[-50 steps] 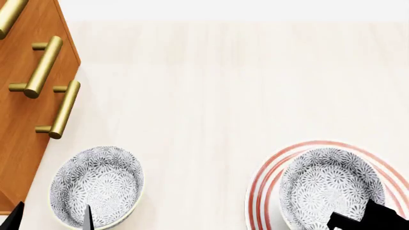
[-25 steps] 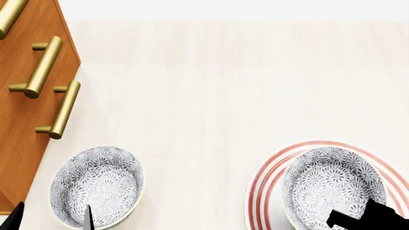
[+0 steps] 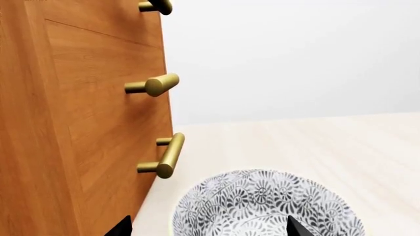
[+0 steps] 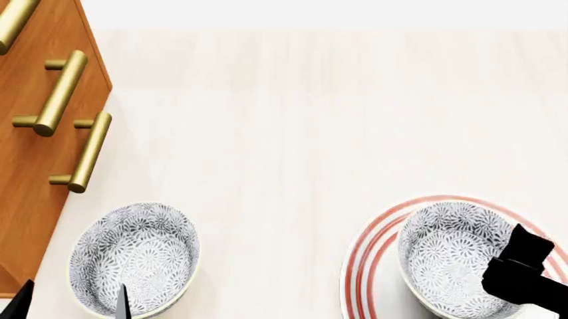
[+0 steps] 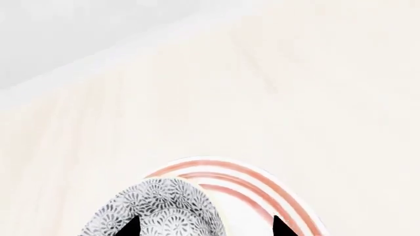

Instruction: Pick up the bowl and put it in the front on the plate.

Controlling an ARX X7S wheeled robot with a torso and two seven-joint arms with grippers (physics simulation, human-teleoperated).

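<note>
Already I am seeing the bowl (image 4: 457,256) sitting on the plate (image 4: 373,256) at the lower right of the head view, so the carrying part is looking done to me. My right gripper (image 5: 202,227) is showing as 2 dark fingertips at the bottom edge of the right wrist view, one over the bowl's (image 5: 161,211) patterned rim and one out over the plate's (image 5: 259,189) white face. Whether those jaws are clamping the rim or merely straddling it, I cannot tell. If they are clamping, what is remaining is to let go and lift clear.

My left gripper (image 4: 66,300) is hanging at the lower left of the head view with its tips spread wide, straddling a second bowl (image 4: 133,256) and gripping nothing.

Both bowls are looking like glazed ceramic: round, deep, white, covered inside with a dense grey floral print. The plate is reading as smooth and glossy, much wider than the bowl, with thin red rings circling its rim. Underneath, the table (image 4: 293,133) is showing a pale, faintly streaked wood grain. A warm orange wooden cabinet (image 4: 36,173) is standing at the left, carrying cylindrical brass bar handles (image 4: 84,153).
</note>
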